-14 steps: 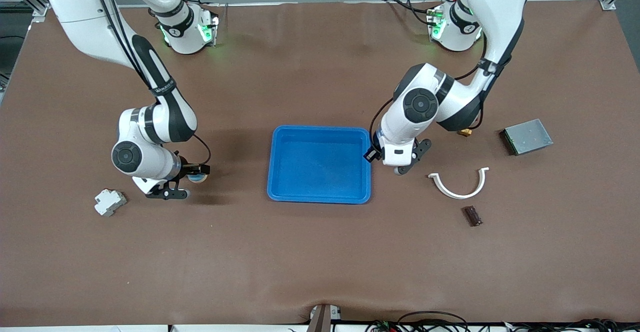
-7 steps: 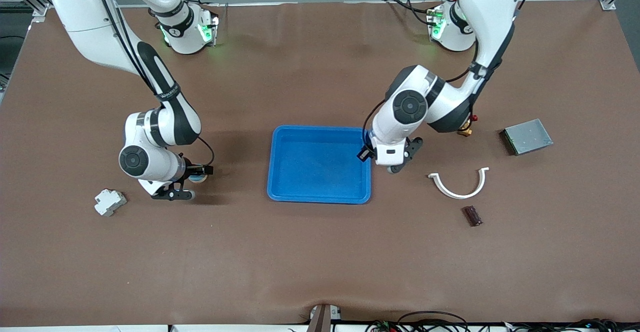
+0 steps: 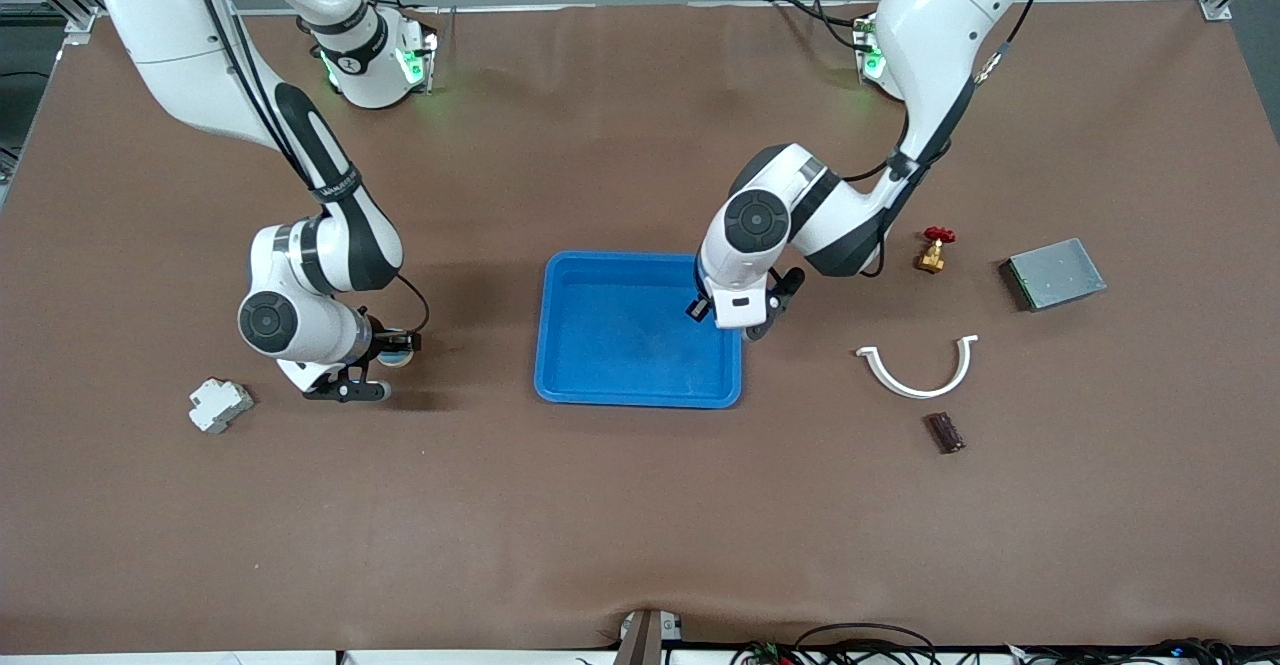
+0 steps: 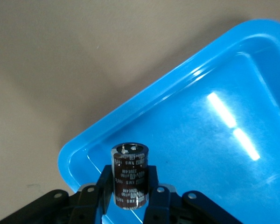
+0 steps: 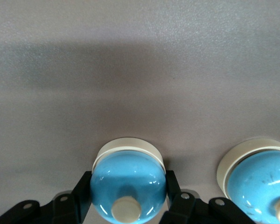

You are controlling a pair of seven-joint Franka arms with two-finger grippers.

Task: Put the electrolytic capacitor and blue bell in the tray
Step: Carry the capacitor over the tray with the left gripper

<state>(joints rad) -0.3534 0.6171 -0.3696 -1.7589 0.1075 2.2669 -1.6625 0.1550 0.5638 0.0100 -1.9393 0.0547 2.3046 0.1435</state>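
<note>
In the front view the right pincer (image 3: 385,357) is mostly hidden under its own wrist, and in the right wrist view a second blue bell (image 5: 261,179) is cut off by the picture's edge.

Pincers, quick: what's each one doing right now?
Left pincer: shut on the electrolytic capacitor, over the tray.
Right pincer: shut on the blue bell.

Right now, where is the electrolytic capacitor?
The electrolytic capacitor is clamped in the left hand, over the blue tray just inside its rim at the left arm's end.
</note>
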